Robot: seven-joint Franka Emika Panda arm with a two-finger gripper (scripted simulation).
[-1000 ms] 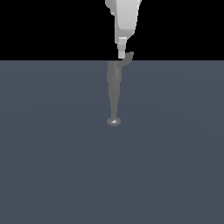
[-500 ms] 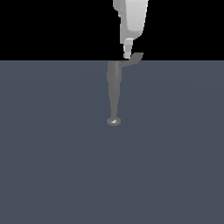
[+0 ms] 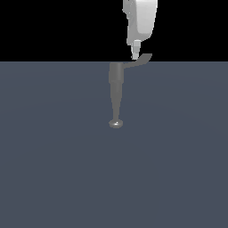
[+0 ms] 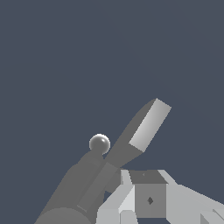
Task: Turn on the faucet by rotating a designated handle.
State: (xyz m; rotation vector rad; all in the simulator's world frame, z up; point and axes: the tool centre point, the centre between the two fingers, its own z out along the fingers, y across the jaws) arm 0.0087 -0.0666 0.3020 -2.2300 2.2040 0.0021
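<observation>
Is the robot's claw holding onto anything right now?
No. The gripper holds nothing; its tip is beside the handle of the faucet, pushing rather than grabbing.

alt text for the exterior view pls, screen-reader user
A white robot gripper reaches down from above to the grey handle that sticks out toward the exterior view's right from a faucet. The faucet's spout narrows to a rounded knob over a plain dark blue-grey floor.

Exterior view: distant, facing the faucet (image 3: 116, 91) spout-on across the grey floor (image 3: 53, 169). Wrist view: close, looking down along the faucet (image 4: 83, 183). Both views share the handle (image 3: 140, 60) (image 4: 140, 131).
</observation>
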